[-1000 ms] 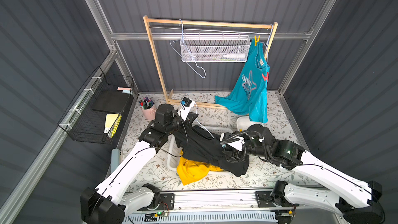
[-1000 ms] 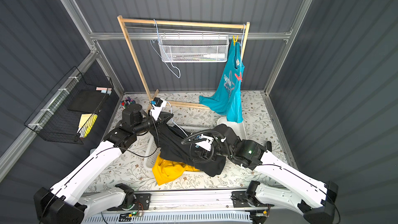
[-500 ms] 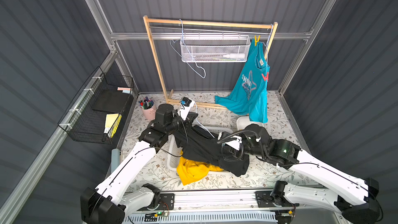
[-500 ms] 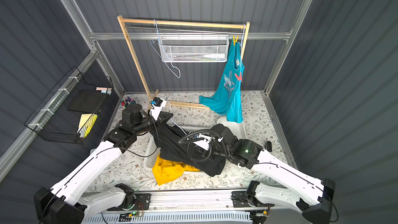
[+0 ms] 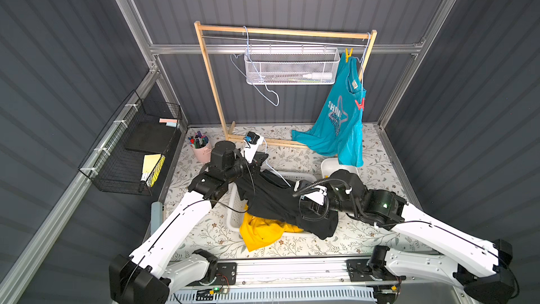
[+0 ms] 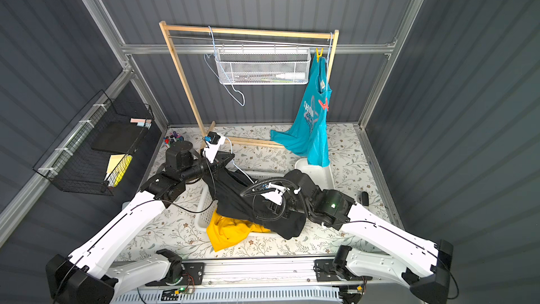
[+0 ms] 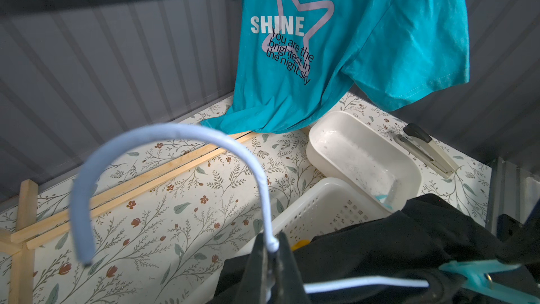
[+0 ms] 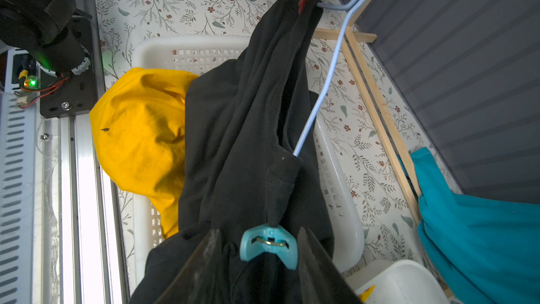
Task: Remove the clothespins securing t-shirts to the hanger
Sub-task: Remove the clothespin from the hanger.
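Right pincer (image 5: 308, 210), in a top view, has crept toward nine o'clock over the black t-shirt (image 5: 268, 197). Left wrist: left pincer (image 7: 271, 238) clamps the hanger (image 7: 175, 133). Right wrist: part-open jaws straddle the teal clothespin (image 8: 267, 242), ready for squeezing.

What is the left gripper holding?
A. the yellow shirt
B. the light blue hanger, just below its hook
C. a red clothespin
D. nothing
B: in the left wrist view the left gripper is shut on the hanger, at the wire just below the hook.
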